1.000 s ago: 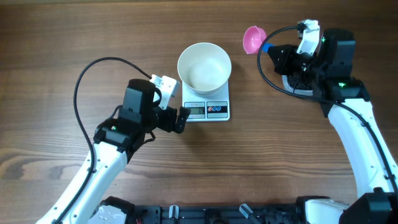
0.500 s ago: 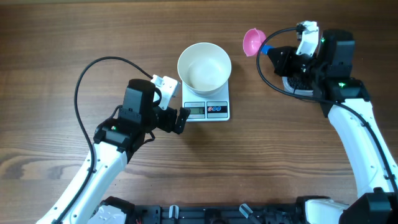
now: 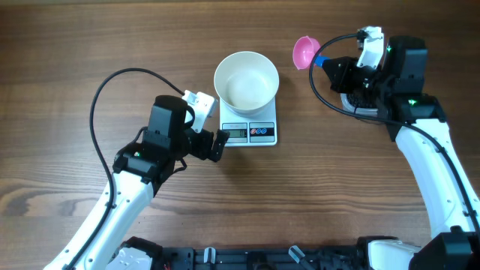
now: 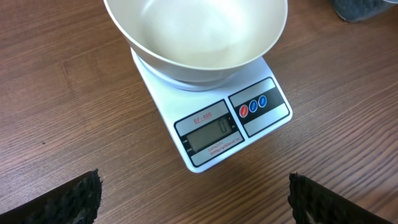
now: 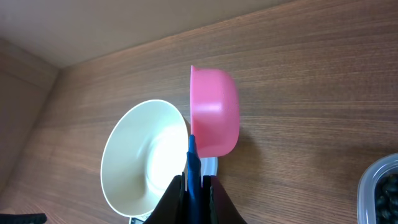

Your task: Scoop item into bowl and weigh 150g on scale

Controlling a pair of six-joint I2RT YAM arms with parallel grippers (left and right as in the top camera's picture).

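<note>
Nothing has shifted that I can make out since a second ago. My right gripper (image 3: 327, 61) stays clamped tight on the blue handle (image 5: 192, 168) of the pink scoop (image 3: 304, 50), which hangs over the table (image 3: 75, 45), right of the bowl (image 3: 246, 81) and slightly farther back. The bowl sits on the scale (image 3: 251, 133). My left gripper (image 3: 216, 124) waits at the scale's left edge, jaws spread wide, holding nothing. The item (image 5: 387, 194) lies in the clear tub (image 5: 372, 180) at the right.
</note>
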